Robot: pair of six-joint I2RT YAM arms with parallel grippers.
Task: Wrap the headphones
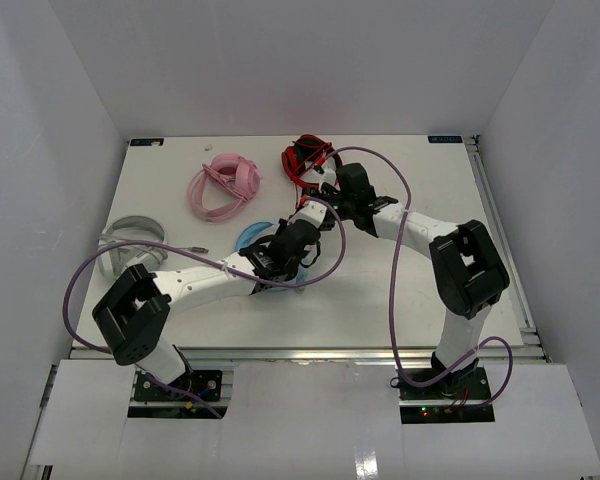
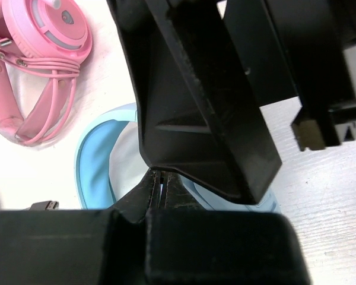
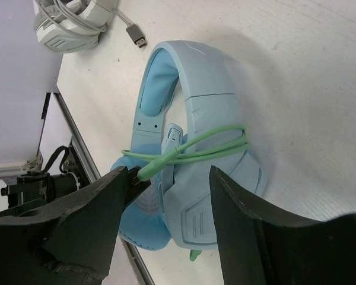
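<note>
The light blue headphones point(image 3: 204, 110) lie on the white table, mostly hidden under both grippers in the top view, where only a blue edge point(image 1: 250, 238) shows. The pale green cable point(image 3: 216, 144) is looped around both sides of the headband, its plug sticking out to the left. My right gripper point(image 3: 172, 173) hangs open over the ear cups, holding nothing. My left gripper point(image 2: 160, 187) is shut; its dark tips point(image 3: 134, 181) meet the plug's end beside the right gripper's left finger. Seen from above, the left gripper point(image 1: 276, 262) and right gripper point(image 1: 298, 232) crowd together over the headband point(image 2: 92, 160).
A pink headset point(image 1: 225, 187) lies at the back left, a red and black one point(image 1: 308, 157) at the back middle. A grey-white headset point(image 1: 135, 240) with a USB plug point(image 3: 136, 37) sits at the left. White walls enclose the table point(image 1: 420, 170).
</note>
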